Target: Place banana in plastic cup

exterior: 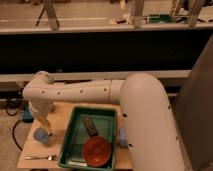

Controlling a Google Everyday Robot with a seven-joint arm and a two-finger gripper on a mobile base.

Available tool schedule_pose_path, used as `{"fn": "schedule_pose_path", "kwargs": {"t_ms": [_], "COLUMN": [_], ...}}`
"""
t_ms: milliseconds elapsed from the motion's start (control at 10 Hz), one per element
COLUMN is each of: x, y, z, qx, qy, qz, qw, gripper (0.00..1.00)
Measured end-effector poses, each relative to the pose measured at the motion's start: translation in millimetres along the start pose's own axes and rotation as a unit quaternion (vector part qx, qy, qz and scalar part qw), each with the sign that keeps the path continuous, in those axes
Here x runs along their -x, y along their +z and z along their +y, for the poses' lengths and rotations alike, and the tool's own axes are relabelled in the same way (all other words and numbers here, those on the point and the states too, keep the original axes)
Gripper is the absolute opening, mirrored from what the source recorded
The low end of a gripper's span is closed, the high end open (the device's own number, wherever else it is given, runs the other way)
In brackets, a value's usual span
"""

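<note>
My gripper [46,127] hangs down from the white arm [75,92] over the left end of the wooden table [62,116]. It is right above a small blue plastic cup [42,136] and touches or nearly touches its rim. The banana shows at the gripper; I cannot tell whether the gripper holds it.
A green tray [108,114] in the middle of the table holds a red bowl [96,150] and a dark flat object [90,126]. A second bluish object [122,137] stands right of the tray, partly behind my arm. A fork [41,157] lies at the front left edge.
</note>
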Motion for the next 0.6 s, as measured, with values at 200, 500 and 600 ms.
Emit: {"fn": "schedule_pose_path", "kwargs": {"t_ms": [200, 500, 600], "x": [-3.0, -7.9, -8.8], "y": [5.1, 9.4, 10.2], "z": [2.5, 0.4, 1.2], "qx": [-0.029, -0.073, -0.087], "qy": [-0.013, -0.031, -0.035], "qz": [0.026, 0.064, 0.075], "qw": [0.9992, 0.9948, 0.9927], "gripper": [0.03, 0.0, 0.0]}}
